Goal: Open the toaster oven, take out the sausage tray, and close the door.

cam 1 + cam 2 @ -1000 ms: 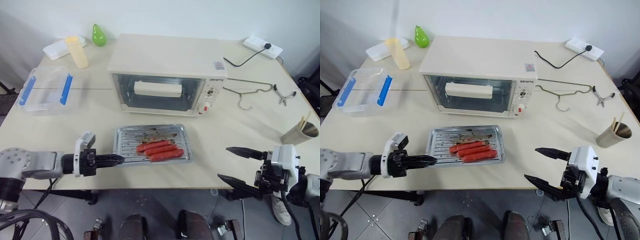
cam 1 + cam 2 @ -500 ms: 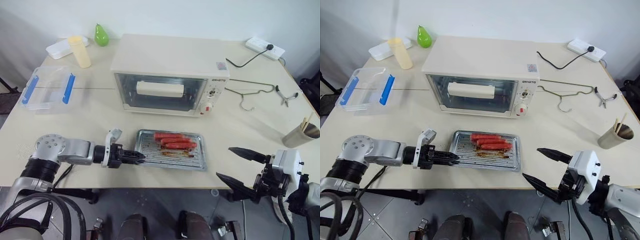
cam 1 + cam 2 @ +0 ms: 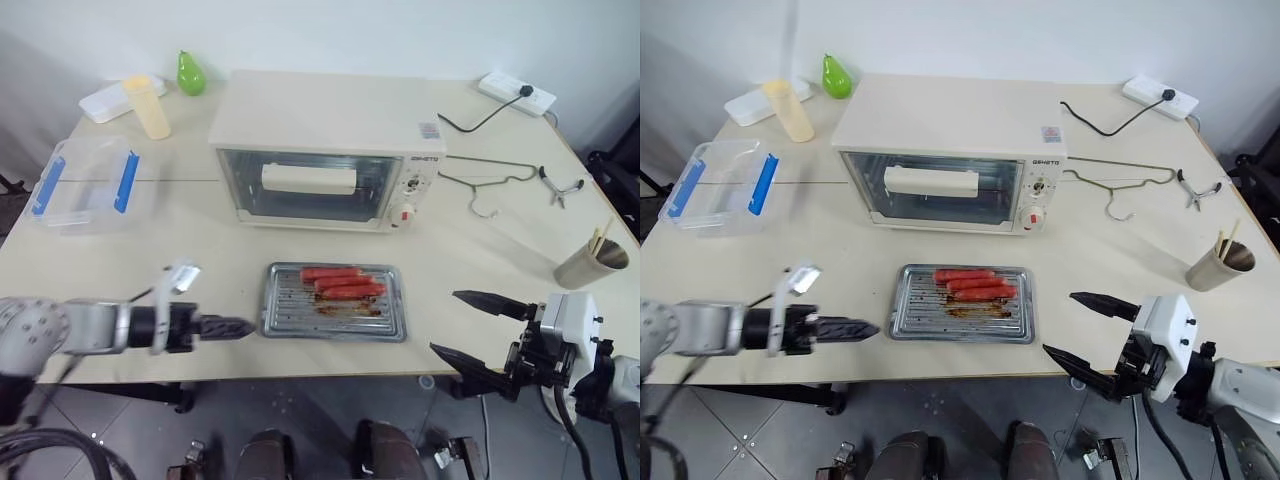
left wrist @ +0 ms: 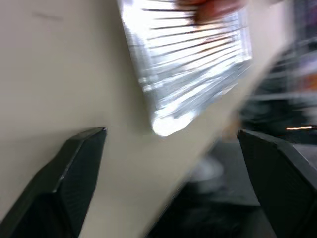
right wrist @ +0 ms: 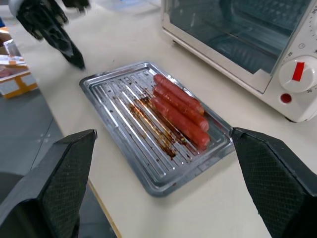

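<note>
Now, from the table's (image 3: 90,265) left, my left gripper (image 3: 232,327) sits near the front edge just beside the tray (image 3: 334,300), pointing at its short left side, apart from it; in the left wrist view its fingers stand wide and hold nothing. That tray is shallow ribbed silver metal with a thin rolled rim, brown grease smeared across the grooves, and the glossy red sausages (image 3: 341,283) bunched toward its far right side. It lies at the middle of the front edge, straight out from the oven (image 3: 330,150), a boxy cream metal case with a glass door (image 3: 312,185), which looks shut, the long cream bar handle (image 3: 309,179) across the pane. As I judge it, the tray is out and the door closed, so the step is simply clearing away. I would draw the left arm straight back and low, away from the rim, since a nudge would slide that slick metal on the smooth top. My right gripper (image 3: 478,327) hovers off the front right corner, fingers spread wide, empty.
</note>
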`<action>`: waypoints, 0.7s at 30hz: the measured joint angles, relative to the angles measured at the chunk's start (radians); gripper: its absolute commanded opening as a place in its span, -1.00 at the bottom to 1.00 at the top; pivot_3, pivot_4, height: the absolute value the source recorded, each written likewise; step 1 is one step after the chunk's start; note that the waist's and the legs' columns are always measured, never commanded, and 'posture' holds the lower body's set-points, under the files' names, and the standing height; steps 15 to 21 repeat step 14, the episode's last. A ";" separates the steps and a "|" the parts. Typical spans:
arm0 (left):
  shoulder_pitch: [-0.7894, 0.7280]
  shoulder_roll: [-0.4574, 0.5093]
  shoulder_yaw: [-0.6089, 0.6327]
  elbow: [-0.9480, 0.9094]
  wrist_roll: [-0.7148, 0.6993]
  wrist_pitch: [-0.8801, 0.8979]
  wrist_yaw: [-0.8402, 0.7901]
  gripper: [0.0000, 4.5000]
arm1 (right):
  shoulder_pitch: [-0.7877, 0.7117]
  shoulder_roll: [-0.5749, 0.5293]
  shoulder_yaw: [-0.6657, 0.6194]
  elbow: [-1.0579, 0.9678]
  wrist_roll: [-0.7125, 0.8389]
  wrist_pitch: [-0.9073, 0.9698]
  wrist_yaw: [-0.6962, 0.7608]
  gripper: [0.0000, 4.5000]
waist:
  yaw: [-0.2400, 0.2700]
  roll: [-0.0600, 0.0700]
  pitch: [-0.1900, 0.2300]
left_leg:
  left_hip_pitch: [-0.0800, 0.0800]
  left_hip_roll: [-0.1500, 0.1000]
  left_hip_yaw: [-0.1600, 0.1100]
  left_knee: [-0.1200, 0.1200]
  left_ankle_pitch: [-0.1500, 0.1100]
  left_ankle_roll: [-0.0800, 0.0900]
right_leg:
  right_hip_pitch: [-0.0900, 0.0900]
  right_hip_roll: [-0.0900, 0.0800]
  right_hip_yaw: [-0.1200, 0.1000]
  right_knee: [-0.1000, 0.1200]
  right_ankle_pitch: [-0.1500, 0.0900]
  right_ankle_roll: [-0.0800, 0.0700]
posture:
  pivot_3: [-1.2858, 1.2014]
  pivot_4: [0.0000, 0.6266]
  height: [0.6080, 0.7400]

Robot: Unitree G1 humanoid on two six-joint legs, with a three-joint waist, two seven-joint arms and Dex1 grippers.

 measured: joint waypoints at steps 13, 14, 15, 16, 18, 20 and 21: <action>0.117 -0.192 0.245 0.219 0.650 -1.077 -0.576 0.98 | -0.218 -0.088 0.100 0.188 -0.008 -0.007 0.183 1.00 | 0.019 -0.002 0.000 | -0.010 0.001 0.005 0.003 -0.001 0.002 | -0.012 -0.002 -0.002 0.004 0.001 0.002 | 0.03 -0.52 1.00; 0.117 -0.192 0.245 0.219 0.660 -1.089 -0.584 0.98 | -0.224 -0.088 0.102 0.191 -0.010 -0.008 0.185 1.00 | 0.019 -0.002 0.000 | -0.010 0.001 0.005 0.003 -0.001 0.002 | -0.012 -0.002 -0.002 0.004 0.001 0.002 | 0.03 -0.52 1.00; 0.117 -0.192 0.245 0.219 0.660 -1.089 -0.584 0.98 | -0.224 -0.088 0.102 0.191 -0.010 -0.008 0.185 1.00 | 0.019 -0.002 0.000 | -0.010 0.001 0.005 0.003 -0.001 0.002 | -0.012 -0.002 -0.002 0.004 0.001 0.002 | 0.03 -0.52 1.00; 0.117 -0.192 0.245 0.219 0.660 -1.089 -0.584 0.98 | -0.224 -0.088 0.102 0.191 -0.010 -0.008 0.185 1.00 | 0.019 -0.002 0.000 | -0.010 0.001 0.005 0.003 -0.001 0.002 | -0.012 -0.002 -0.002 0.004 0.001 0.002 | 0.03 -0.52 1.00; 0.117 -0.192 0.245 0.219 0.660 -1.089 -0.584 0.98 | -0.224 -0.088 0.102 0.191 -0.010 -0.008 0.185 1.00 | 0.019 -0.002 0.000 | -0.010 0.001 0.005 0.003 -0.001 0.002 | -0.012 -0.002 -0.002 0.004 0.001 0.002 | 0.03 -0.52 1.00; 0.117 -0.192 0.245 0.219 0.660 -1.089 -0.584 0.98 | -0.224 -0.088 0.102 0.191 -0.010 -0.008 0.185 1.00 | 0.019 -0.002 0.000 | -0.010 0.001 0.005 0.003 -0.001 0.002 | -0.012 -0.002 -0.002 0.004 0.001 0.002 | 0.03 -0.52 1.00; 0.117 -0.192 0.245 0.219 0.660 -1.089 -0.584 0.98 | -0.224 -0.088 0.102 0.191 -0.010 -0.008 0.185 1.00 | 0.019 -0.002 0.000 | -0.010 0.001 0.005 0.003 -0.001 0.002 | -0.012 -0.002 -0.002 0.004 0.001 0.002 | 0.03 -0.52 1.00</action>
